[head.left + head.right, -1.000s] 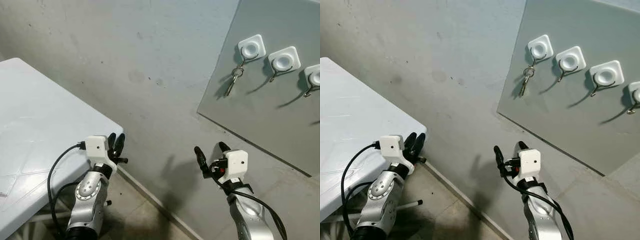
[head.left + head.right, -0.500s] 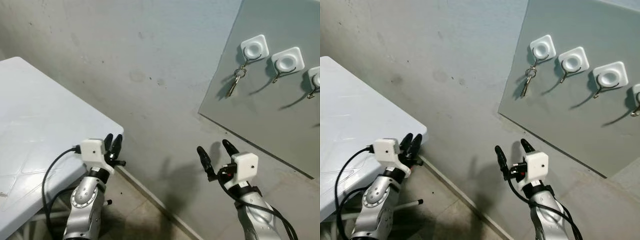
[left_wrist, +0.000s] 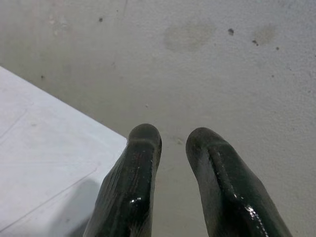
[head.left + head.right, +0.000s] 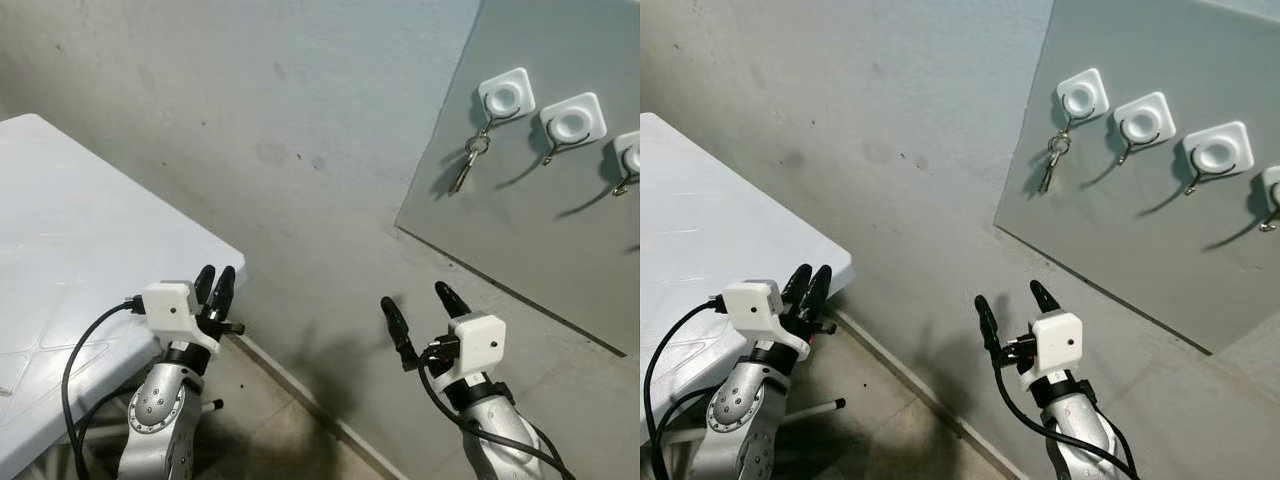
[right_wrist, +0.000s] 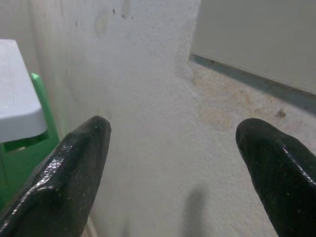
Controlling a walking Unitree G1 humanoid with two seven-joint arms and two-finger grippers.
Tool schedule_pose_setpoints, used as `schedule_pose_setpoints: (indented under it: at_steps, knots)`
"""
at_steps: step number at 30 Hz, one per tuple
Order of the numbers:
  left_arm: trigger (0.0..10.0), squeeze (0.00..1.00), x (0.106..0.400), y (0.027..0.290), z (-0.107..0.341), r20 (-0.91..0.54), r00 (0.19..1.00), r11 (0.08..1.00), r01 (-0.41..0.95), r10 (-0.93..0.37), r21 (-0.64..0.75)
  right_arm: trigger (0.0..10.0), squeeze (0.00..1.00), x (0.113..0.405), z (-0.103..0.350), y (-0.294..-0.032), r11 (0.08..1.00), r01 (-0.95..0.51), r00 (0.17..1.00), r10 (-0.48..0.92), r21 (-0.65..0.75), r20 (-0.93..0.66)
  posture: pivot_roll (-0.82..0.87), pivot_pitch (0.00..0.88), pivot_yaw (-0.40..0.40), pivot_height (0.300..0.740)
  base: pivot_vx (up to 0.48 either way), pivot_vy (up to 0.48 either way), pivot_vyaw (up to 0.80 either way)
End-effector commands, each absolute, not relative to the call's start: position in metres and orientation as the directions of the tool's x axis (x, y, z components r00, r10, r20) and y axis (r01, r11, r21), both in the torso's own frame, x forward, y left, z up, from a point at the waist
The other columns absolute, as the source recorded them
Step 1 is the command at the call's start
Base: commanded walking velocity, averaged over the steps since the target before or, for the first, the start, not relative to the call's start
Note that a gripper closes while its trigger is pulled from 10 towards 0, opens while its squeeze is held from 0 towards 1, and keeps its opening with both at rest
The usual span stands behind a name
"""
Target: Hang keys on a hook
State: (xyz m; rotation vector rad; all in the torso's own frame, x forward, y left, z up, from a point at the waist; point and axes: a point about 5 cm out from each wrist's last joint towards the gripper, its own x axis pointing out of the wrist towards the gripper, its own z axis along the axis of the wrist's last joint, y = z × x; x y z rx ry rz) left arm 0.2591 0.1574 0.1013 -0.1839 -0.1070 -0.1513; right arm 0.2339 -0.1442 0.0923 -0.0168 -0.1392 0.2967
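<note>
A small bunch of keys (image 4: 468, 165) hangs by its ring from the leftmost white hook pad (image 4: 503, 95) on a grey panel (image 4: 520, 250) fixed to the wall. My right gripper (image 4: 412, 297) is open and holds nothing. It stands well below the keys, a little to their left, with its fingers (image 5: 74, 163) pointing at the bare wall under the panel's lower edge. By the table corner at lower left, my left gripper (image 4: 217, 272) is shut with nothing between its fingers (image 3: 133, 187).
A white table (image 4: 60, 250) fills the left side, with something green (image 5: 19, 158) under its edge. Three more hook pads (image 4: 572, 118) (image 4: 628, 155) carry bare metal hooks to the right of the keys. Concrete wall and floor lie between the arms.
Both arms have risen a little. The right gripper has drifted left and stays open. The keys hang unmoved on their hook.
</note>
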Motion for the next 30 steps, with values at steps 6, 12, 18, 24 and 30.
schedule_pose_setpoints:
  at_steps: [6,12,18,24,30]
  knots:
    - [10.0,0.00,0.260,0.153,0.106,0.115,0.980,0.968,0.179,-0.160,-0.174,10.0,0.00,0.236,0.095,-0.145,0.955,-0.289,0.948,0.295,-0.060,0.123,-0.03,0.055,-0.070,0.740,0.000,0.000,0.80]
    - [10.0,0.00,0.262,0.153,0.106,0.108,0.980,0.968,0.185,-0.168,-0.168,10.0,0.00,0.240,0.096,-0.146,0.954,-0.291,0.948,0.298,-0.074,0.117,-0.02,0.047,-0.071,0.740,0.000,0.000,0.80]
    - [10.0,0.00,0.266,0.151,0.108,0.110,0.978,0.967,0.195,-0.179,-0.162,10.0,0.00,0.246,0.098,-0.146,0.950,-0.303,0.943,0.311,-0.078,0.119,-0.02,0.028,-0.074,0.740,0.000,0.000,0.80]
    - [10.0,0.00,0.268,0.151,0.108,0.110,0.977,0.967,0.197,-0.181,-0.162,10.0,0.00,0.248,0.097,-0.145,0.946,-0.314,0.940,0.322,-0.081,0.114,-0.01,0.015,-0.080,0.740,0.000,0.000,0.80]
    - [10.0,0.00,0.271,0.152,0.109,0.114,0.977,0.967,0.199,-0.183,-0.160,10.0,0.00,0.251,0.098,-0.145,0.943,-0.323,0.937,0.331,-0.083,0.114,-0.01,0.004,-0.083,0.740,0.000,0.000,0.80]
